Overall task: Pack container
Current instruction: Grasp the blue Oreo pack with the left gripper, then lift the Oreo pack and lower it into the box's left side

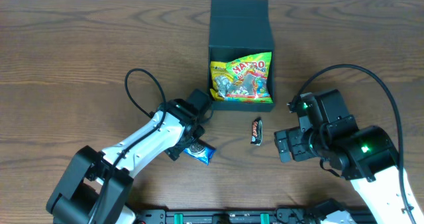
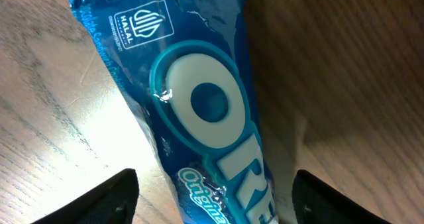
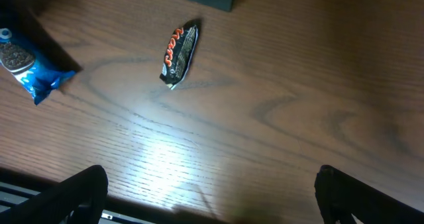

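Overhead and wrist views. My left gripper (image 1: 190,142) (image 2: 215,201) hangs with its jaws spread wide, one finger on each side of a blue Oreo packet (image 1: 199,152) (image 2: 212,111) that lies flat on the wooden table (image 1: 66,52). My right gripper (image 1: 285,144) (image 3: 212,197) is likewise spread, with nothing between its fingers. A small Mars bar (image 1: 256,130) (image 3: 179,52) lies ahead of it and to its left. The container (image 1: 240,25) stands beyond both grippers, lid flap thrown back. Inside it lies a yellow Haribo bag (image 1: 242,78), filling most of the floor.
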Tool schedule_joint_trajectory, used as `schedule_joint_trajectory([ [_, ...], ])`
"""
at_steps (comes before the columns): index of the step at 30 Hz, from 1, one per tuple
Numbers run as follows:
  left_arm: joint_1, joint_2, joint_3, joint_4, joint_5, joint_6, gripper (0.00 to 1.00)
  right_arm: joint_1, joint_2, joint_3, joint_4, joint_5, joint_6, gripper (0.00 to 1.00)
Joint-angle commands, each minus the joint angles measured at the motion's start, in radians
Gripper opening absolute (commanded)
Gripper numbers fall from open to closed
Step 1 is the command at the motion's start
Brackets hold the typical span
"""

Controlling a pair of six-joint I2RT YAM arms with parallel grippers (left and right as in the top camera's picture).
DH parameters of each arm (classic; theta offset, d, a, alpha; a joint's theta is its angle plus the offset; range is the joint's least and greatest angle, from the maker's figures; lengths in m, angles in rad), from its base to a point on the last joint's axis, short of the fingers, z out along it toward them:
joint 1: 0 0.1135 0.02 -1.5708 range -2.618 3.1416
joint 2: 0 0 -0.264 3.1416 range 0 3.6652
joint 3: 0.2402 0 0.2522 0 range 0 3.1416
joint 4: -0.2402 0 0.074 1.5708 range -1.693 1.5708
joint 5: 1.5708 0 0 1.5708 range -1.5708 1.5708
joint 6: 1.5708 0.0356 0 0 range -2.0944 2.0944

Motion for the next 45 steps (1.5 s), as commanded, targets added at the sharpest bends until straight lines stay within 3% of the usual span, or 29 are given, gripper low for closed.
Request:
schedule_joint_trajectory([
  [1, 0.002, 0.024, -0.011, 0.0, -0.022, 0.005, 0.72, 0.014, -0.008, -0.002, 0.0, -0.005, 0.011, 0.99],
  [6, 0.002, 0.038, -0.011, 0.0, -0.017, 0.013, 0.68, 0.014, -0.008, -0.002, 0.0, -0.005, 0.011, 0.99],
  [14, 0.002, 0.045, -0.011, -0.001, -0.014, 0.016, 0.46, 0.014, -0.008, -0.002, 0.0, -0.005, 0.011, 0.99],
  [19, 0.002, 0.045, -0.011, 0.0, 0.007, 0.016, 0.46, 0.014, -0.008, -0.002, 0.0, -0.005, 0.011, 0.99],
  [33, 0.002, 0.044, -0.011, 0.015, 0.068, 0.031, 0.27, 0.014, -0.008, -0.002, 0.0, -0.005, 0.011, 0.99],
  [37, 0.002, 0.042, -0.01, 0.015, 0.068, 0.032, 0.14, 0.014, -0.008, -0.002, 0.0, -0.005, 0.011, 0.99],
  [41, 0.002, 0.031, -0.001, 0.015, 0.068, 0.074, 0.06, 0.014, -0.008, -0.002, 0.001, -0.005, 0.011, 0.99],
  [45, 0.002, 0.008, 0.019, 0.014, 0.067, 0.148, 0.06, 0.014, -0.008, -0.002, 0.002, -0.004, 0.011, 0.99],
])
